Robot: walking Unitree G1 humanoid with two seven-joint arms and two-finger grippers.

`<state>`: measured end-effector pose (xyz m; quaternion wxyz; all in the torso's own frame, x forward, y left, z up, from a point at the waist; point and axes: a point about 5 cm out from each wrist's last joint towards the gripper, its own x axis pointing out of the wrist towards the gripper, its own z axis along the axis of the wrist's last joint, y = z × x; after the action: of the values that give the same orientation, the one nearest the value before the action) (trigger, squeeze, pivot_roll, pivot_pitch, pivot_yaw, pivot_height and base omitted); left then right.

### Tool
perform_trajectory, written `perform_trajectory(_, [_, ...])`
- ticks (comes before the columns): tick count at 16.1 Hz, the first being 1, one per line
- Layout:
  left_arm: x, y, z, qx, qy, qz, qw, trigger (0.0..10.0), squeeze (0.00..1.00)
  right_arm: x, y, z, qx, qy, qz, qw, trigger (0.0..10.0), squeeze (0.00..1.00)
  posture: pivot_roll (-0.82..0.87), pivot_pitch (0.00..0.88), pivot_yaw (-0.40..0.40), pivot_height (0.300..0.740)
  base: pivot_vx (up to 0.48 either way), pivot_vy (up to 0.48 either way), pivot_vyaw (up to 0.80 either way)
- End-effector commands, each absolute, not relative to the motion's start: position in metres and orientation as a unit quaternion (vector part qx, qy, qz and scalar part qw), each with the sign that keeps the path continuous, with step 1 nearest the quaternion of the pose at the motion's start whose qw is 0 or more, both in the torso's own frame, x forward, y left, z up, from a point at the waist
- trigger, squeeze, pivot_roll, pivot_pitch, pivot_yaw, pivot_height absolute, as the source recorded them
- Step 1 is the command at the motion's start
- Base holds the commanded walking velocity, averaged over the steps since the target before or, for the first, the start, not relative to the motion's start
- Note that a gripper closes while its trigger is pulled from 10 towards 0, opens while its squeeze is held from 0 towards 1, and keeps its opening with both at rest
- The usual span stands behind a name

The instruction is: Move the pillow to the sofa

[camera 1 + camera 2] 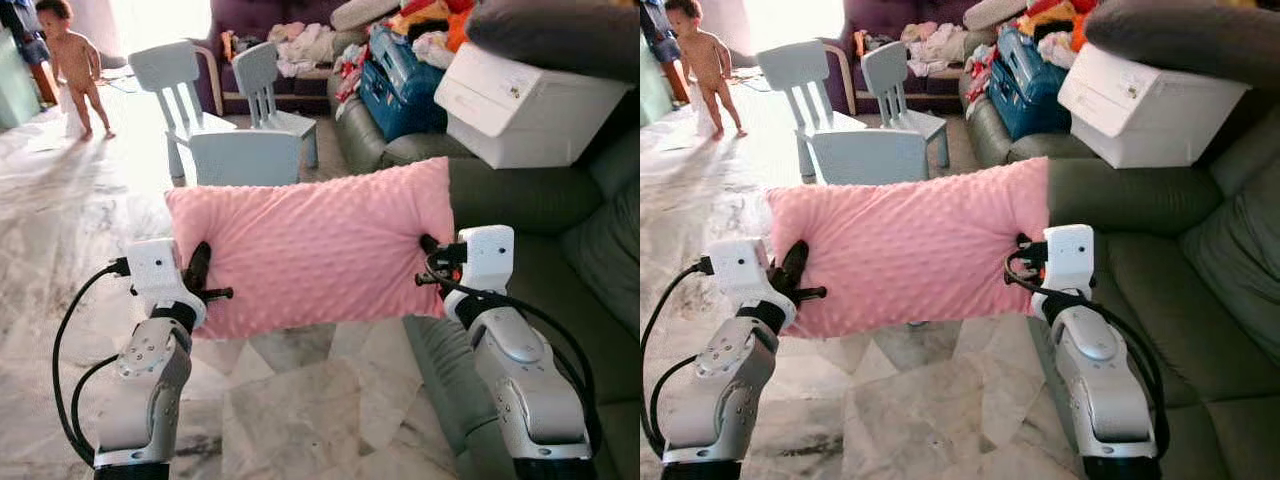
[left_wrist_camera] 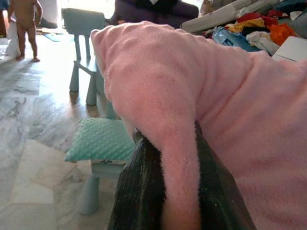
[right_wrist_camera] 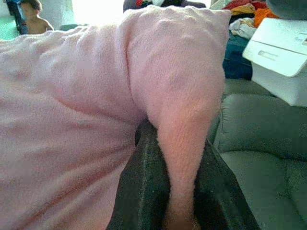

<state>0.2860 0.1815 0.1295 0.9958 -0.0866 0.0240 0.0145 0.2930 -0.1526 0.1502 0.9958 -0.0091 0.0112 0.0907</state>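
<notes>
- Right now the pink pillow (image 1: 310, 250) hangs in the air just beside the grey sofa (image 1: 530, 200), stretched flat btw both arms, its right end level w/ the sofa's armrest.
- Left gripper (image 1: 200, 275) has its jaws clamped on a fold of the pillow's left edge; right gripper (image 1: 432, 258) is pinched on the right edge the same way. Wrist views confirm fabric squeezed btw black fingers (image 2: 139, 191) on both sides.
- Step in hand, as I judge it: carry over the seat, then release.
- To do it well: turn toward the sofa, keep both ends level so the pillow doesn't sag or twist out of a pinch.
- Aim for the bare seat cushion on the near side of the white box (image 1: 525, 105); don't bump it.
- Lower till the pillow rests on the seat, then open both grippers together.
- Child (image 1: 75, 65) stands well away from the sofa, small chairs close to it, behind the pillow; swing away from them.
</notes>
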Motion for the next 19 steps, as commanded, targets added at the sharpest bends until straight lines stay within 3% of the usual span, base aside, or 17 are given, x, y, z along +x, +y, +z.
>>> perform_trajectory(1, [0.2867,0.1822,0.1331,-0.084,0.018,0.02,0.996,10.0,0.0,0.2933,-0.1598,0.1567,-0.013,-0.003,0.078,0.997,10.0,0.0,-0.14,0.0,0.004,0.74,0.0,0.307,0.0])
perform_trajectory(6, [0.2877,0.1829,0.1323,-0.087,0.02,0.025,0.996,10.0,0.0,0.2935,-0.1599,0.1567,-0.013,-0.004,0.076,0.997,10.0,0.0,-0.13,0.0,0.004,0.74,0.0,0.474,0.0])
perform_trajectory(15, [0.2884,0.1759,0.1299,-0.071,0.027,0.003,0.997,10.0,0.0,0.2942,-0.1631,0.1536,-0.017,0.007,0.06,0.998,10.0,0.0,-0.13,0.0,0.008,0.74,0.0,0.0,0.0])
perform_trajectory(19, [0.2903,0.1749,0.1287,-0.07,0.025,-0.002,0.997,10.0,0.0,0.2953,-0.1639,0.1542,-0.018,0.008,0.058,0.998,10.0,0.0,-0.14,0.0,0.008,0.74,0.0,0.0,-0.78])
